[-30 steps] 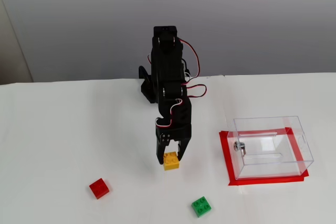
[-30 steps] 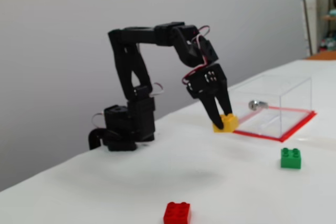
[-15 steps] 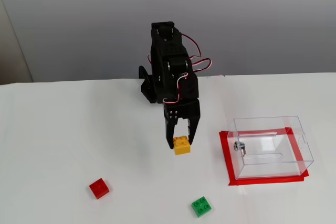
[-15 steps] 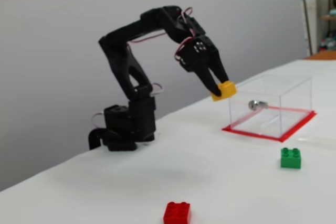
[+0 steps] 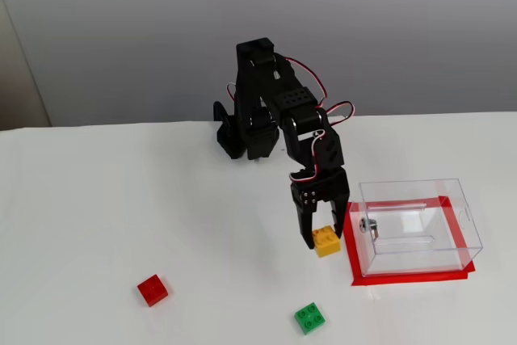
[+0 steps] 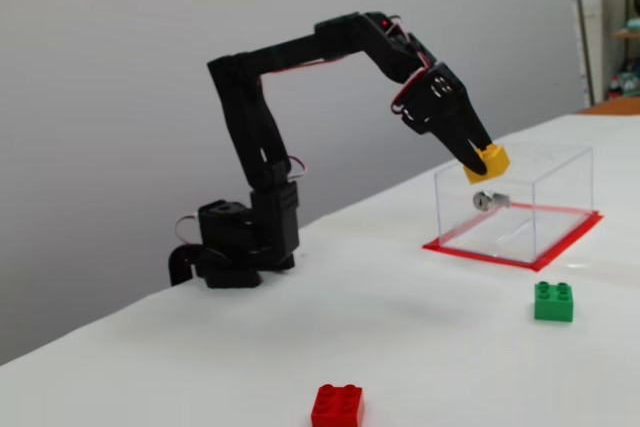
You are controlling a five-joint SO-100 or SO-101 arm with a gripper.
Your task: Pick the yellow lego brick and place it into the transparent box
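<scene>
My black gripper (image 5: 323,236) (image 6: 483,162) is shut on the yellow lego brick (image 5: 326,241) (image 6: 491,161), which hangs in the air. In both fixed views the brick is just beside the left wall of the transparent box (image 5: 416,225) (image 6: 520,202), about level with its top edge. The box stands on a red tape rectangle (image 5: 353,258) with a metal screw (image 5: 368,225) (image 6: 485,200) on its left side. Nothing else shows inside the box.
A red brick (image 5: 153,289) (image 6: 337,406) lies at the front left of the white table. A green brick (image 5: 309,317) (image 6: 554,301) sits in front of the box. The arm's base (image 5: 238,136) (image 6: 240,242) stands at the back by the grey wall.
The arm has lifted the yellow brick off the table and swung it rightwards, from mid-table to the box's left edge. The red and green bricks have not moved.
</scene>
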